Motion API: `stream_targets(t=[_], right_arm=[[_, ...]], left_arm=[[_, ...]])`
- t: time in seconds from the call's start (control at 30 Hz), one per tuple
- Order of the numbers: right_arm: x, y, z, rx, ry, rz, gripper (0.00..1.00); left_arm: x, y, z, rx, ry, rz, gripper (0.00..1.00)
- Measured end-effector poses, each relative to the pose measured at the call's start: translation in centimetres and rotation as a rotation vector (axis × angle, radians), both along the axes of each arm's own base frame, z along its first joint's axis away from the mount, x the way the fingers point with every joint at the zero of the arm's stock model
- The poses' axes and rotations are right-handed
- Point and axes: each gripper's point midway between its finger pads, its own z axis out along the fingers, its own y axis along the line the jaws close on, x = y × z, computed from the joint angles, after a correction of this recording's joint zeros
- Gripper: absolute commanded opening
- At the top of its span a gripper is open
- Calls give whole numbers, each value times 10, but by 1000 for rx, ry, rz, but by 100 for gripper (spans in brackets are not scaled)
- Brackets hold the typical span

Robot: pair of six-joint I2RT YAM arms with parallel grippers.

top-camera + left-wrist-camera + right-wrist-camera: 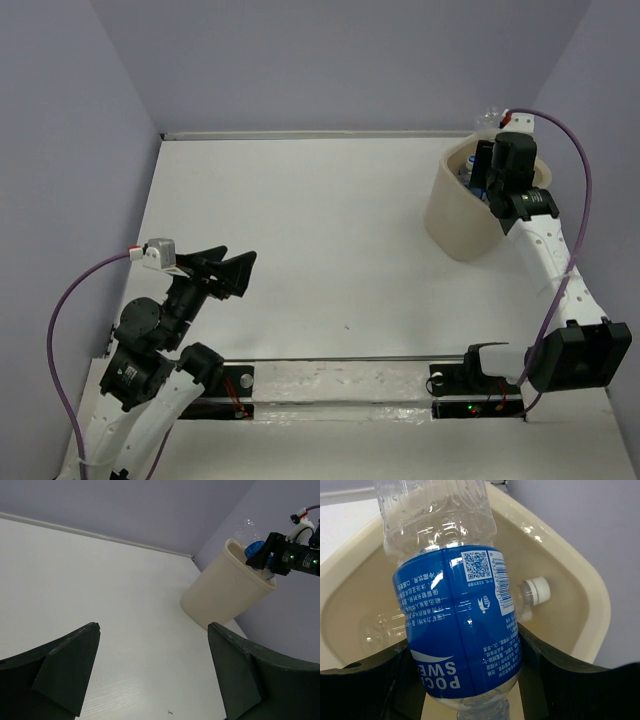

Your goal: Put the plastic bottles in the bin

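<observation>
Top external view: the right arm reaches to 2 o'clock, its right gripper [482, 178] over the bin [450, 218]; the left arm is folded at 8 o'clock, left gripper [232, 272] spread wide, empty. Left wrist view: the bin stands at 2 o'clock, a blue-labelled bottle [253, 549] above its rim. Right wrist view alone shows the jaws clamped on that bottle's label, and a white-capped bottle [534, 591] lying inside the bin.

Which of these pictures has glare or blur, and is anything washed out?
Top external view: soft even light, the white table almost washed out. Left wrist view: the left gripper looms dark and slightly soft at the edges. Right wrist view: the bottle is sharp, with white glare streaks on its clear plastic.
</observation>
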Motion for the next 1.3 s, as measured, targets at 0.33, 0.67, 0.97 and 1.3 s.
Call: stream_targets(t=[0.33, 0.67, 0.97, 1.3], right_arm=[[-13, 12, -2, 119, -32, 6, 89], [-26, 9, 17, 138, -95, -17, 88], [-46, 8, 50, 152, -191, -11, 84], [-21, 13, 36, 162, -146, -1, 58]], left_arm=[[-2, -1, 1, -3, -5, -9, 98], [-2, -2, 1, -3, -5, -12, 98], [-2, -2, 1, -3, -4, -12, 98], [-1, -2, 0, 0, 2, -9, 98]])
